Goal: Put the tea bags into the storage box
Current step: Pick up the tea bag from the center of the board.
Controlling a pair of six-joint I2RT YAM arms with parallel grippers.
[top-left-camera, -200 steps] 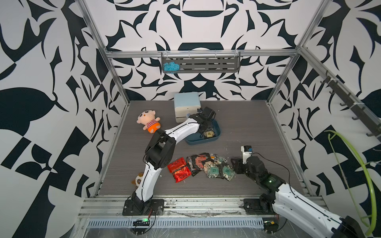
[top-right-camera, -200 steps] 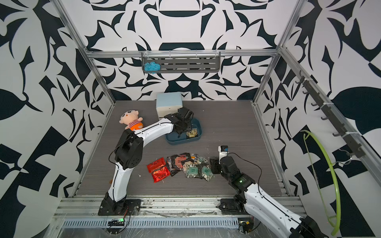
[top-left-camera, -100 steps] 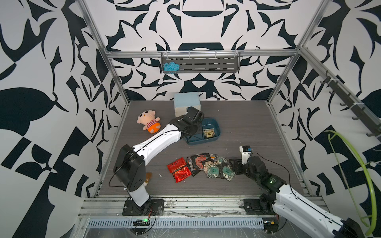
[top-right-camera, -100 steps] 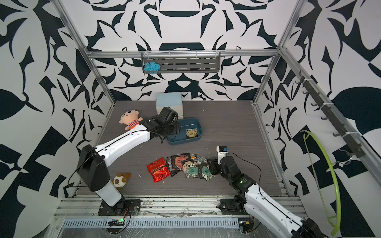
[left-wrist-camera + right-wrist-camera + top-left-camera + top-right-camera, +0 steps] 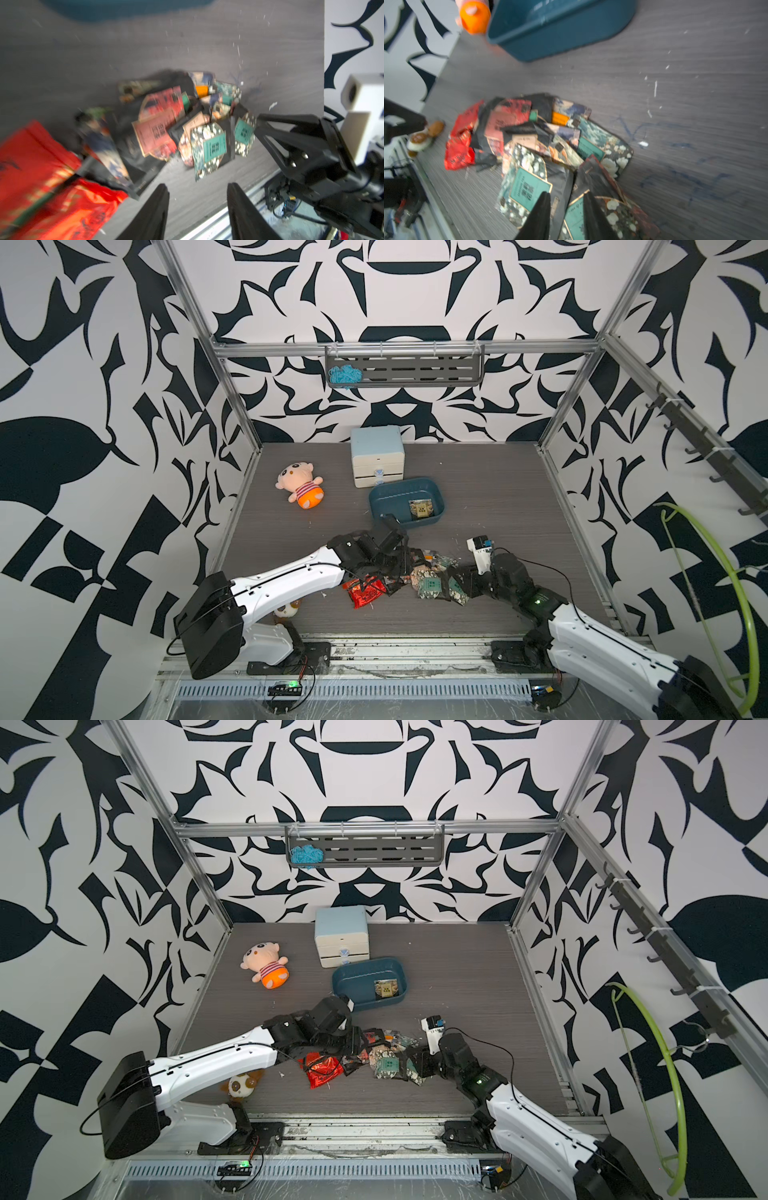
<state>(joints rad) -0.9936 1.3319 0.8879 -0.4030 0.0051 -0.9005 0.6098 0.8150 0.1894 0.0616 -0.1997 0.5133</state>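
Tea bags (image 5: pixel 432 580) heaped on the grey tabletop (image 5: pixel 519 497), near the storage box (image 5: pixel 384 499) but outside it. A lone sachet (image 5: pixel 423 509) lies inside the box. Left gripper (image 5: pixel 197 185) hangs just beside the heap, fingers spread, nothing between them. Right gripper (image 5: pixel 566 194) is low over a dark sachet (image 5: pixel 591 178), fingers narrowed. The view is blurred, so I cannot tell whether it pinches.
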